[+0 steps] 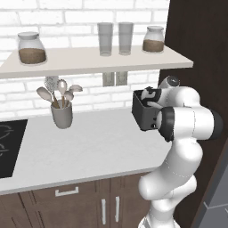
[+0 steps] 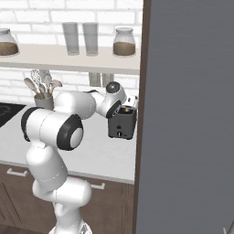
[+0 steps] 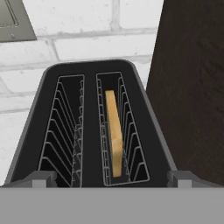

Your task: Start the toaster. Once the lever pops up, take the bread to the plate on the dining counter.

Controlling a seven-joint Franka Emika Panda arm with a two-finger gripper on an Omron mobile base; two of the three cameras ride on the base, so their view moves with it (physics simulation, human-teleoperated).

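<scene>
The gripper (image 3: 112,178) is held with its fingers fully apart directly above the toaster (image 3: 89,131), in whose right-hand slot the bread (image 3: 114,133) is seated upright, the toaster being positioned on the grey worktop (image 1: 89,147) beside the dark cabinet panel (image 3: 192,87).

One toaster (image 3: 92,127) (two slots), one bread slice (image 3: 114,131), two jars (image 1: 31,48), two glasses (image 1: 105,39), one utensil cup (image 1: 62,115).

Base views looked forward and down from behind arm, left and right, mid-range; both shared toaster (image 1: 143,111) (image 2: 122,122), worktop (image 1: 89,147), shelf (image 1: 89,60). Hand view looked close, straight into toaster (image 3: 94,131) slots.
</scene>
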